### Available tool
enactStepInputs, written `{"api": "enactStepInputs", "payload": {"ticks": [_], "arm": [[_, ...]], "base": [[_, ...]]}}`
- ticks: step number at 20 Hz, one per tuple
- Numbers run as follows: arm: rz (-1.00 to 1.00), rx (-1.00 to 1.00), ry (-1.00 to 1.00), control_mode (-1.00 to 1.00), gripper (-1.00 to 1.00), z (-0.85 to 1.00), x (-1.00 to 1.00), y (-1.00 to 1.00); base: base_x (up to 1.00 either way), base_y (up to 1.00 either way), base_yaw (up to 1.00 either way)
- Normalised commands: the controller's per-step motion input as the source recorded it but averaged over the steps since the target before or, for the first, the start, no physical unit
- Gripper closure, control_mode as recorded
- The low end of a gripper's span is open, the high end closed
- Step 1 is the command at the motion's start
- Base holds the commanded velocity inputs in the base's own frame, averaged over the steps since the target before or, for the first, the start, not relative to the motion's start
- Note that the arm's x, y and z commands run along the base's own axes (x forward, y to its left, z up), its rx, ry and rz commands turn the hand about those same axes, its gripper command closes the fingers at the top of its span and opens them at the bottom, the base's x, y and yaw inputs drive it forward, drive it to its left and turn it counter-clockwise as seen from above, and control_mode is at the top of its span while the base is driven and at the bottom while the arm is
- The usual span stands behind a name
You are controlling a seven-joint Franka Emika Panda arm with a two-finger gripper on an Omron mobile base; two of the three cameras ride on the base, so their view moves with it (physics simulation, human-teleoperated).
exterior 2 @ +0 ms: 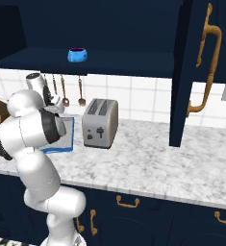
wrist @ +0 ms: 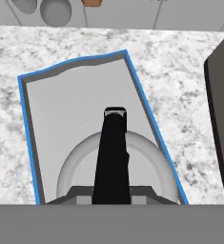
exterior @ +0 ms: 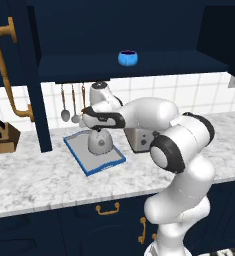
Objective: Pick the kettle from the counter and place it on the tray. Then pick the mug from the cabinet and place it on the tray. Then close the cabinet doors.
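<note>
**Kettle reaches the tray; mug waits above**

Between the knife block (exterior: pixel 3 136) at left and the toaster (exterior: pixel 139 138) at right, the gripper (exterior: pixel 96 129) grasps the kettle (exterior: pixel 100 142) by its black handle, over or on the tray (exterior: pixel 105 163). Release looks next, then the mug (exterior: pixel 128 57) on the open cabinet's shelf.

Silver-grey kettle (exterior: pixel 99 142), black handle; the tray (exterior: pixel 81 155) grey, blue-rimmed. Counter (exterior: pixel 39 175) white-grey marbled. Mug (exterior: pixel 128 58) bright blue; cabinet (exterior: pixel 114 20) navy.
</note>
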Motion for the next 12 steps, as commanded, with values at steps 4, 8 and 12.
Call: {"api": "enactStepInputs", "payload": {"ticks": [4,8,12], "arm": [[-0.05,0.00,0.00,-1.00,1.00,-0.20,0.29,0.13],[-0.02,0.00,0.00,-1.00,1.00,-0.28,0.09,0.16],[-0.03,0.00,-0.02,-1.00,1.00,-0.28,0.15,0.03]], "base": [[0.00,0.00,0.00],[0.00,0.00,0.00],[0.00,0.00,0.00]]}}
